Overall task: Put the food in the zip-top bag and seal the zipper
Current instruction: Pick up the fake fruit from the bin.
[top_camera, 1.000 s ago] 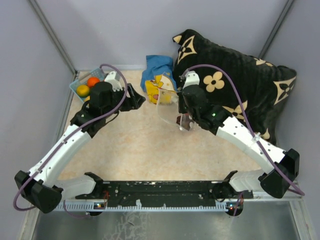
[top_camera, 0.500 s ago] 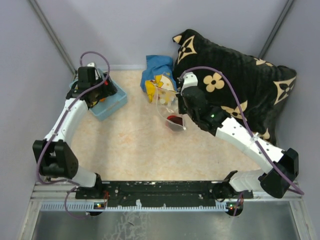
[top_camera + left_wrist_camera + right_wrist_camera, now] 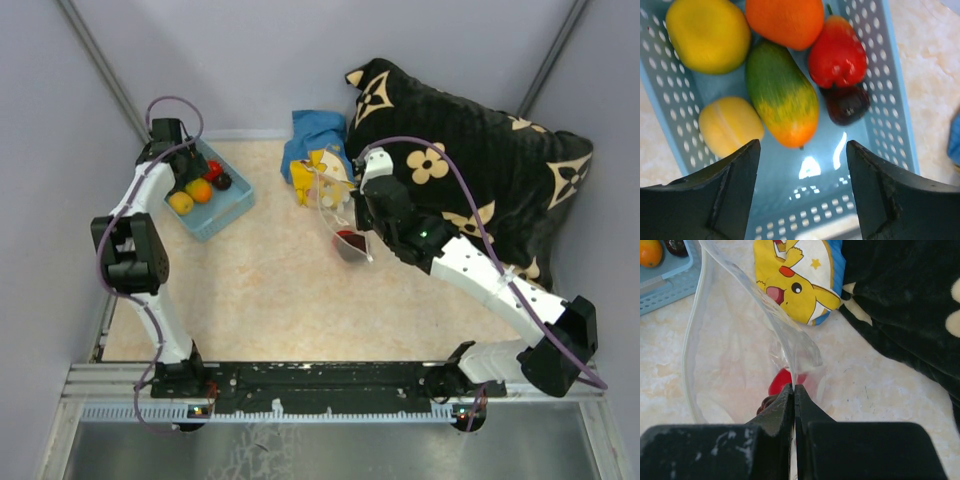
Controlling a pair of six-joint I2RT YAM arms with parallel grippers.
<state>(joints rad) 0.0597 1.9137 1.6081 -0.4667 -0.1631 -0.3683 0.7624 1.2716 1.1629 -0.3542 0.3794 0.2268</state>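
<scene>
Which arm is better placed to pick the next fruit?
The left arm: its open jaws hang over the fruit in the basket. The right arm has jaws shut on the edge of the bag.

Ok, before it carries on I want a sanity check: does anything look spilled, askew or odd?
Nothing spilled. The only untidy thing is the zip-top bag: the right claw pinches one side, so it sits crumpled with its mouth gaping, one red fruit and a dark brown one inside. The other fruits lie in the blue basket.

A light blue perforated basket (image 3: pixel 224 213) sits upper left on the beige table (image 3: pixel 260 295), a yellow cartoon plush (image 3: pixel 312 180) against blue cloth (image 3: pixel 316 133) top centre, and a black flower-patterned cushion (image 3: pixel 480 165) upper right.
</scene>
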